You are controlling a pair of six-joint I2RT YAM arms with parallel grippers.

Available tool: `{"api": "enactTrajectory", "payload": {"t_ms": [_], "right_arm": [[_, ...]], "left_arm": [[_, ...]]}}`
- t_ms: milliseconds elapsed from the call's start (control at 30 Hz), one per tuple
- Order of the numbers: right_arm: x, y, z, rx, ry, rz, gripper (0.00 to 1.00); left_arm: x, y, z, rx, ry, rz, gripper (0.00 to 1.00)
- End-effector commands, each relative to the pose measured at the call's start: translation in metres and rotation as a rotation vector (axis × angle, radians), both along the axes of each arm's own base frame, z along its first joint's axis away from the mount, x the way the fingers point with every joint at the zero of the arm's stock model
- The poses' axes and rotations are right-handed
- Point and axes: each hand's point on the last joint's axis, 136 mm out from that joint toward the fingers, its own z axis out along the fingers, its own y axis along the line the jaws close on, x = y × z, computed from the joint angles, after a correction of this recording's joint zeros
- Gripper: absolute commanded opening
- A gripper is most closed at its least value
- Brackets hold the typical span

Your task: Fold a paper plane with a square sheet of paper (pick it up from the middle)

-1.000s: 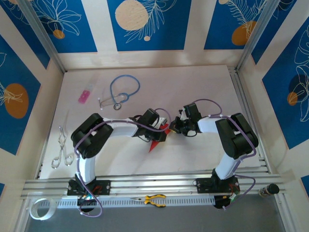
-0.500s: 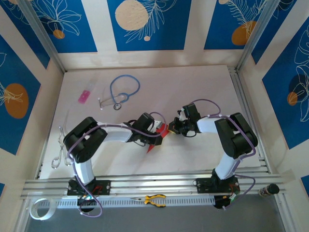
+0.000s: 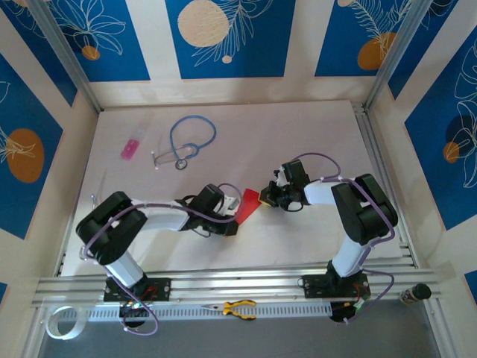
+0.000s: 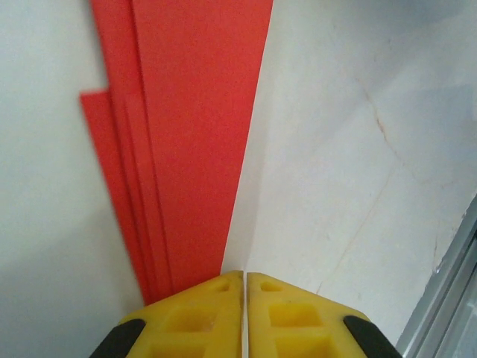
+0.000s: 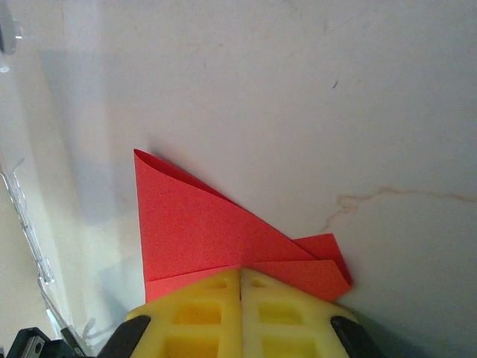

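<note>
Starting nearest the arm bases, the left gripper (image 3: 232, 218) sits low on the table (image 3: 313, 142). Its wrist camera shows the jaws closed to a hairline. The narrow end of the paper plane (image 4: 190, 112) runs up to and under one fingertip (image 4: 201, 306), and I cannot tell whether that tip pins the paper or only rests on it. Just beyond, the paper plane (image 3: 250, 203) lies as a slim red folded strip in the middle of the table, slanting between the two grippers. At its farther end the right gripper (image 3: 267, 197) has its jaws pressed together on the folded layers, which spread out to both sides of the closed fingers.

The paper looks feather-light, thin and limp, stiff only along its creases, so it probably slides easily on the smooth table and springs open if let go. Holding the stacked layers beside the centre crease seems safest, since pulling a single flap risks tearing it or undoing a fold. Farther back lie a stethoscope (image 3: 190, 140) and a small pink item (image 3: 130, 148), well apart from the work
</note>
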Motion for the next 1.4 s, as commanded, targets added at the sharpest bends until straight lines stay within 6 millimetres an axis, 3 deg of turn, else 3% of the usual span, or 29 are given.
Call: {"api": "enactTrajectory", "payload": {"t_ms": [0, 133, 267, 500, 633, 833, 1033, 1200, 1367], "right_arm": [[-0.017, -0.025, -0.037, -0.137, 0.102, -0.034, 0.00], [-0.018, -0.025, -0.037, -0.136, 0.103, -0.033, 0.00], [-0.016, -0.025, -0.035, -0.133, 0.098, -0.034, 0.00], [-0.015, -0.021, -0.030, -0.121, 0.088, -0.029, 0.00], [-0.015, -0.019, -0.029, -0.119, 0.089, -0.026, 0.00], [-0.013, -0.014, -0.022, -0.094, 0.078, -0.013, 0.00], [-0.004, -0.003, 0.003, -0.050, 0.012, 0.033, 0.02], [-0.007, 0.009, 0.026, -0.086, -0.061, 0.086, 0.06], [-0.029, 0.034, 0.030, -0.042, -0.062, 0.159, 0.06]], "left_arm": [[-0.038, 0.032, -0.022, 0.099, 0.147, -0.011, 0.12], [-0.044, 0.045, -0.022, 0.129, 0.142, 0.002, 0.11], [-0.041, 0.047, -0.005, 0.102, 0.092, 0.013, 0.09], [-0.006, 0.016, 0.056, -0.076, -0.028, 0.027, 0.08], [0.022, -0.005, 0.064, -0.095, -0.045, 0.021, 0.08], [0.043, -0.019, 0.029, -0.036, -0.015, 0.046, 0.04], [0.034, -0.008, -0.009, 0.018, 0.048, 0.068, 0.00], [0.024, 0.003, -0.024, 0.049, 0.074, 0.082, 0.00], [0.023, 0.008, -0.028, 0.054, 0.076, 0.112, 0.00]]}}
